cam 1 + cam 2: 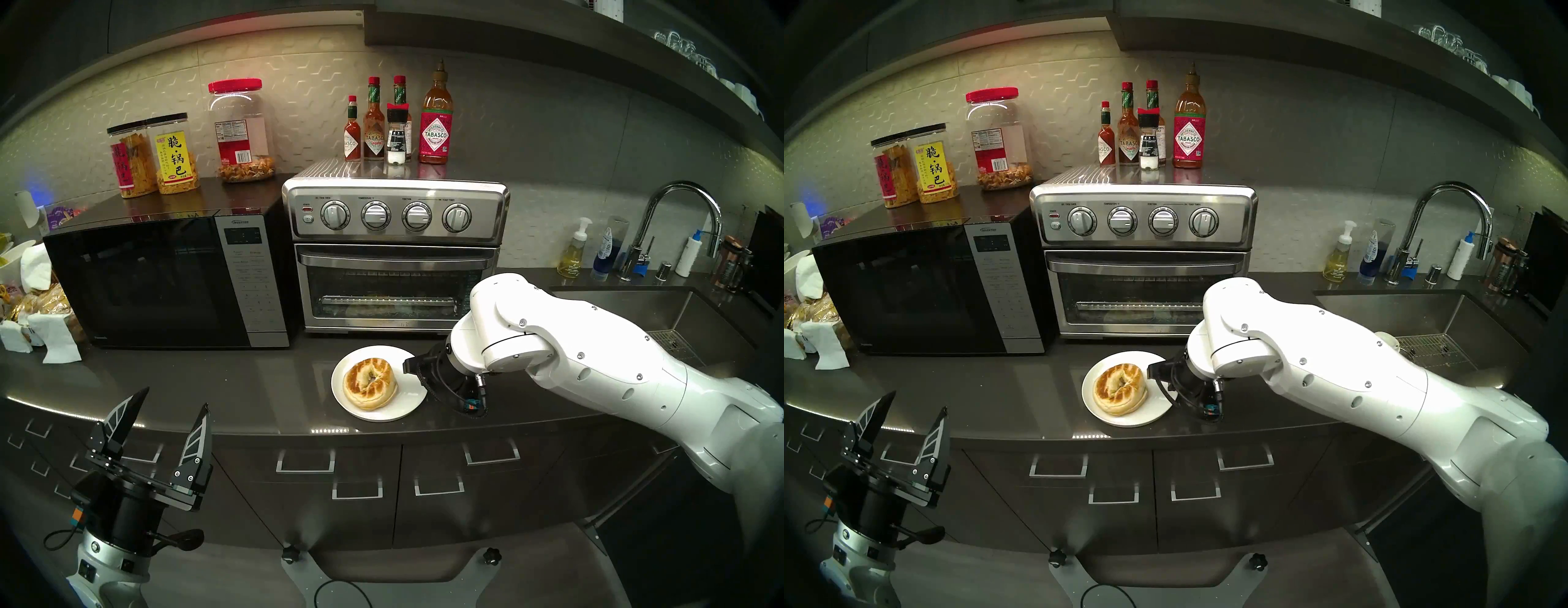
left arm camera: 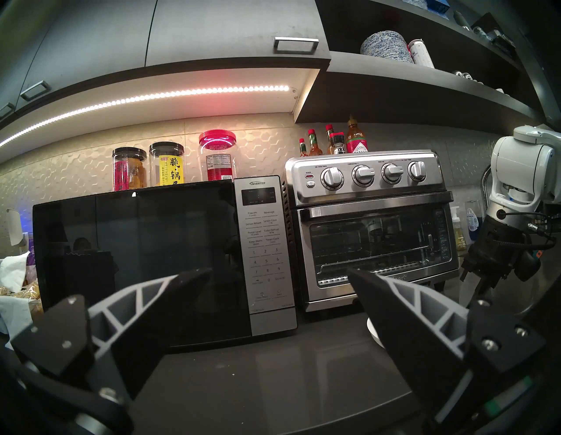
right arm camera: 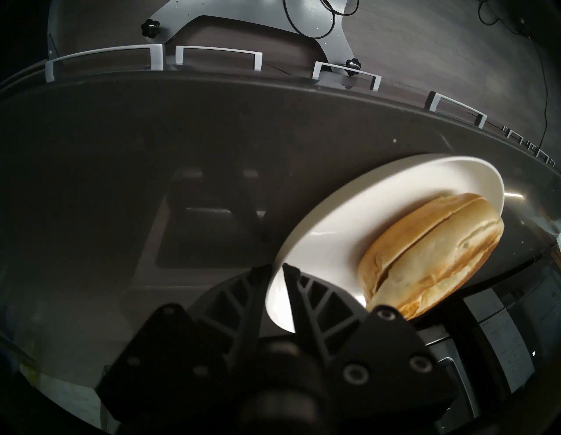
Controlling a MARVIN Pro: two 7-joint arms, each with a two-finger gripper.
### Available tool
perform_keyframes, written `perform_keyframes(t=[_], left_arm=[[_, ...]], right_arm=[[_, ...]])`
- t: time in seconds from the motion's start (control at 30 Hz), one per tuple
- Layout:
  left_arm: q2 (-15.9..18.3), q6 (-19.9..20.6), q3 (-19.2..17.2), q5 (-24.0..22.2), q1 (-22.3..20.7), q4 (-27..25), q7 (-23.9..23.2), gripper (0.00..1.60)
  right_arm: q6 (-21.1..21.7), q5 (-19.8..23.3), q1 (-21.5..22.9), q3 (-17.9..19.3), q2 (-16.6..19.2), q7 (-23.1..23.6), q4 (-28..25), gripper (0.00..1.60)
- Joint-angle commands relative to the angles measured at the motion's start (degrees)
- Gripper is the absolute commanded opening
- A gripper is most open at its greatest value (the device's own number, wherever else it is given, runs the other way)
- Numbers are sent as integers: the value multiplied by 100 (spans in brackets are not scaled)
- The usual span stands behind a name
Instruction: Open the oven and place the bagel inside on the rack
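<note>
The oven (image 1: 396,250) stands on the dark worktop (image 1: 212,382) with its glass door shut; the rack (image 1: 386,302) shows through the glass, inside it. Just left of the oven, touching or nearly so, is a black microwave (image 1: 169,276). On top of the oven stand 4 sauce bottles (image 1: 435,119) and a small shaker.

In front of the oven, a little way toward the worktop's edge, lies a white plate (image 1: 407,403) with the bagel (image 1: 370,383) flat on it, a split showing around its side in the right wrist view.

The right gripper (image 3: 277,267) reaches down at the plate's rim on the side right of the bagel. Its 2 fingers (image 3: 306,291) sit 1 on each side of the rim, nearly closed around it; whether they actually press on it cannot be told. They do not touch the bagel.

The left gripper (image 1: 172,405) hangs well to the left of the oven, off the worktop's front edge, its fingers spread wide and empty, pointing toward the microwave.
</note>
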Motion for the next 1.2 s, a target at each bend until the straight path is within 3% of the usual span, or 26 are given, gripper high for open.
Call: perform_keyframes(t=[0.0, 0.03, 0.07, 0.1, 0.13, 0.17, 0.2, 0.67, 1.17], left_arm=[[-1, -8, -3, -1, -1, -100, -1, 160], [-1, -8, -3, -1, -1, -100, -1, 160], [-1, -8, -3, -1, -1, -100, -1, 160], [-1, -8, -3, -1, -1, -100, -1, 160], [-1, -8, -3, -1, -1, -101, -1, 160], [-1, -8, -3, -1, -1, -101, -1, 160], [-1, -8, -3, -1, -1, -101, -1, 160], [-1, -8, -3, -1, -1, -100, -1, 160], [0, -9, -3, -2, -2, -99, -1, 160]], right_arm=[[-35, 1, 96, 28, -99, 21, 37, 70], [-39, 2, 95, 21, -106, 25, 44, 68], [-42, -11, 91, 11, -122, 23, 65, 49], [-42, -11, 91, 11, -122, 23, 65, 49], [-44, -16, 89, 7, -128, 20, 75, 30], [-51, -29, 87, 0, -138, 12, 99, 22], [-56, -56, 82, -7, -146, -3, 136, 0], [-154, -193, 62, 30, -87, -147, 381, 0], [-336, -230, 19, 158, 270, -359, 456, 0]])
